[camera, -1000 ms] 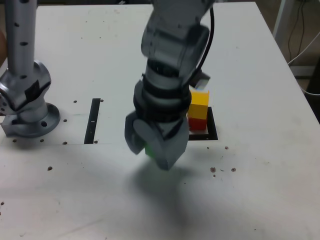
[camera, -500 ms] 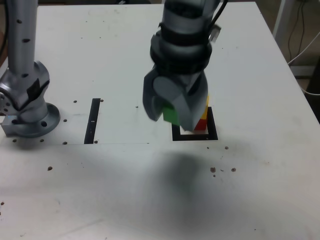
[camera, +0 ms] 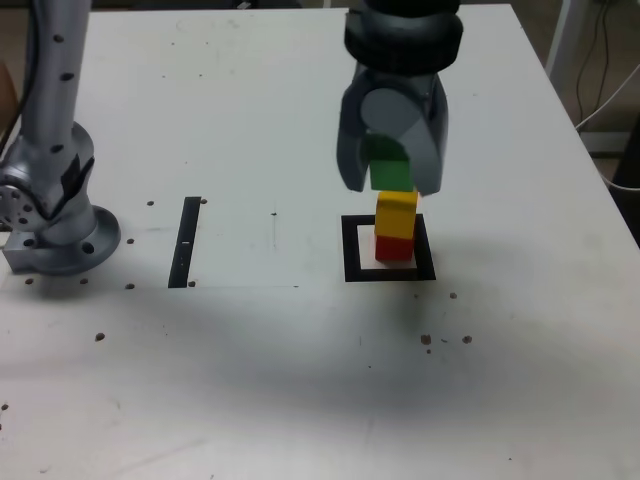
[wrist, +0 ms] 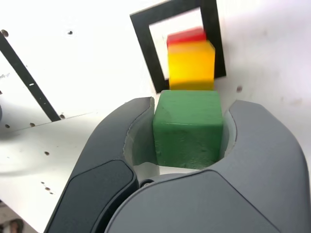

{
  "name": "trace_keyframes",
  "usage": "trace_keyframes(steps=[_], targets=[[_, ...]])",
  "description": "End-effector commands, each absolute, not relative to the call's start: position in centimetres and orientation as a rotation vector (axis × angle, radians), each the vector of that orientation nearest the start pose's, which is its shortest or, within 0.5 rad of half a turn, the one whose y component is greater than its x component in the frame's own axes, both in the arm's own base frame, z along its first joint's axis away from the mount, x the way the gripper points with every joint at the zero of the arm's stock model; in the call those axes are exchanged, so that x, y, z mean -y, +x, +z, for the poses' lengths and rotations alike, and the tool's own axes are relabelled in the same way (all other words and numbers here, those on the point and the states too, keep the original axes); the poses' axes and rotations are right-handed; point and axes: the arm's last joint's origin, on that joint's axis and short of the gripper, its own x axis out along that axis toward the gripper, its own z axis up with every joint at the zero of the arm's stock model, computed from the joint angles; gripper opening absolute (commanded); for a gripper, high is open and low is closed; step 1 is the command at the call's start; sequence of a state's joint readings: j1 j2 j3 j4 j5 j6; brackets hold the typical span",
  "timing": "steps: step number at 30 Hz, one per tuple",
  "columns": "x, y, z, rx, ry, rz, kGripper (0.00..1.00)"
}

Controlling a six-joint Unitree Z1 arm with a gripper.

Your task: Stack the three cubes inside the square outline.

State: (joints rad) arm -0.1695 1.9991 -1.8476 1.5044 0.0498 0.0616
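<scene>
White tabletop (camera: 270,370) with dark specks and scratches

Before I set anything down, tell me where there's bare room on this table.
Bare: the stretch between the black strip and the square outline, and the area in front of both. Crowded: the outline itself, with the yellow cube on the red cube, and the gripper holding the green cube above.

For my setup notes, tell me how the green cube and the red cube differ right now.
The green cube is gripped in the hand, while the red cube sits inside the square outline. Nothing lies on top of the green cube; the red cube carries the yellow cube. Both are plain, solid-coloured cubes.
</scene>
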Motion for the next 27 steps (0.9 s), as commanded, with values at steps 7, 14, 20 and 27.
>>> trace_keyframes(steps=[7,14,20,27], targets=[[4.4,37.1,31.6,-1.674,0.186,-0.115,0.35],[3.9,37.2,30.4,-1.715,0.160,-0.117,0.35],[3.9,37.0,30.1,-1.726,0.157,-0.119,0.35],[3.8,37.0,29.9,-1.730,0.160,-0.124,0.35]])
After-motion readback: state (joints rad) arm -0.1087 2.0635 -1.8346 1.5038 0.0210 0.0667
